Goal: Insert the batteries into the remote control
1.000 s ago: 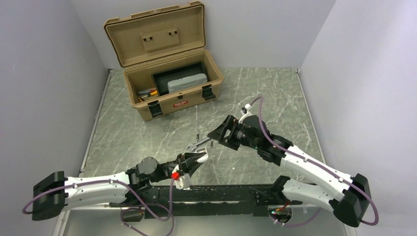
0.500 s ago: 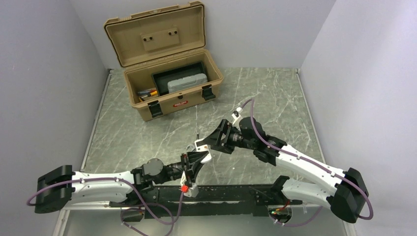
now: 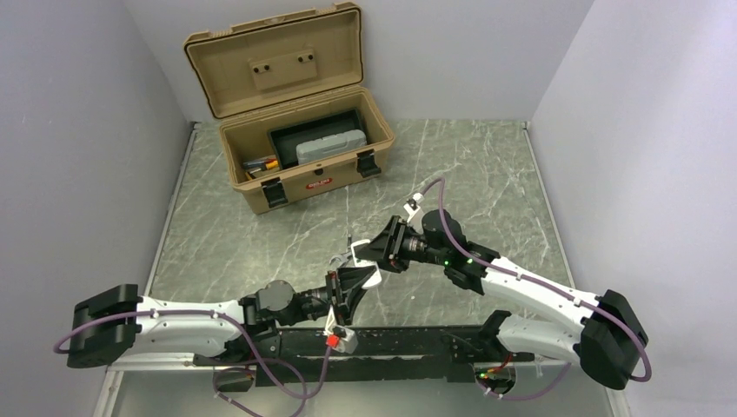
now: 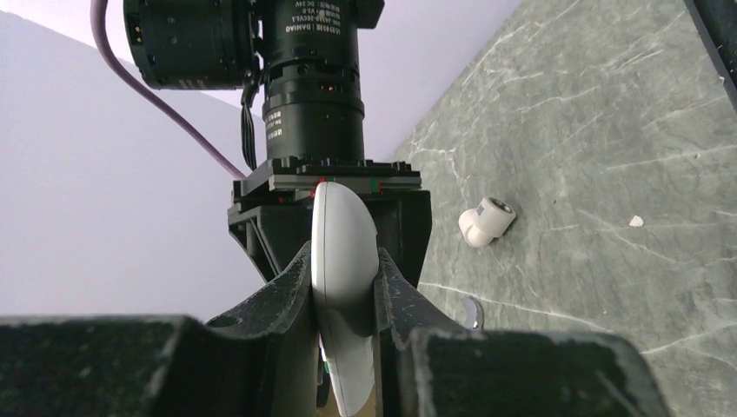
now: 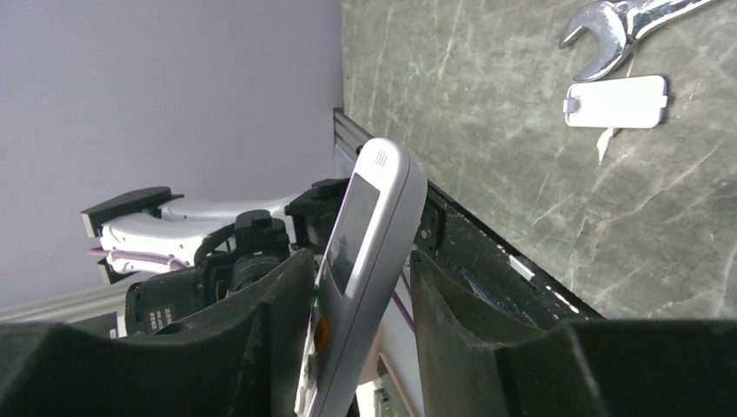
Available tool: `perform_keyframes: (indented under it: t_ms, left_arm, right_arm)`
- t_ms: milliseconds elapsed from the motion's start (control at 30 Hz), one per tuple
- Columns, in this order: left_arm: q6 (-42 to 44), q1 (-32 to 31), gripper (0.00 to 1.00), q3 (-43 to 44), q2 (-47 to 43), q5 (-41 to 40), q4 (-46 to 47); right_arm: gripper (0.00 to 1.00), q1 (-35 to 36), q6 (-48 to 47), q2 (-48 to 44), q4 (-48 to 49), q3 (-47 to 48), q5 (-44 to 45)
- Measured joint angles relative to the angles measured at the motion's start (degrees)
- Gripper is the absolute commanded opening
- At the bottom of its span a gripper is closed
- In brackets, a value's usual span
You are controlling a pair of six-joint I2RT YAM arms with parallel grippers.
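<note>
Tan toolbox [image 3: 304, 165]: lid open and upright, at 11 o'clock on the grey marbled table [image 3: 487, 165]. Inside, a black tray [image 3: 285, 146] holds a grey case [image 3: 330, 146]; small orange and yellow items [image 3: 261, 162] lie at the tray's 8 o'clock. The silver open-ended wrench [image 5: 641, 16] lies flat. The white plastic cover [image 5: 617, 100] lies just beside the wrench head, at 6 o'clock in the right wrist view. A white elbow fitting [image 4: 485, 221] lies on the table.

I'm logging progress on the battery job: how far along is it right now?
Done: a flat white piece, seemingly the battery cover, lies on the table beside the wrench. In hand: the left gripper clamps the remote control, and the right gripper straddles its other end, jaws not yet tight. Left: no battery shows in either gripper, so loading and closing the cover remain.
</note>
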Motion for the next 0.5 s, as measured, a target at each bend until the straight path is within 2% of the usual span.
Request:
perform_keyframes:
  t_ms: [167,400,433,467,500]
  left_arm:
    - [1.2,-0.9,0.05,0.2,1.5,-0.4,1.6]
    - [1.6,-0.9,0.2,0.2,2.4,-0.9,3.5]
    - [1.4,-1.0,0.25,0.2,2.4,-0.9,3.7]
    - [1.2,-1.0,0.38,0.2,2.4,-0.9,4.0]
    - [1.0,-1.1,0.56,0.2,2.4,-0.8,4.1]
  right_arm:
    - [0.33,0.0,1.4,0.5,3.2,-1.0,-1.0]
    - [0.09,-0.2,2.3,0.0,3.3,-1.0,-0.7]
    - [0.08,-0.2,2.3,-0.3,3.1,-1.0,-0.5]
    - [0.07,-0.2,2.3,-0.7,2.7,-1.0,-0.2]
    - [0.06,-0.1,2.3,-1.1,2.4,-1.0,0.1]
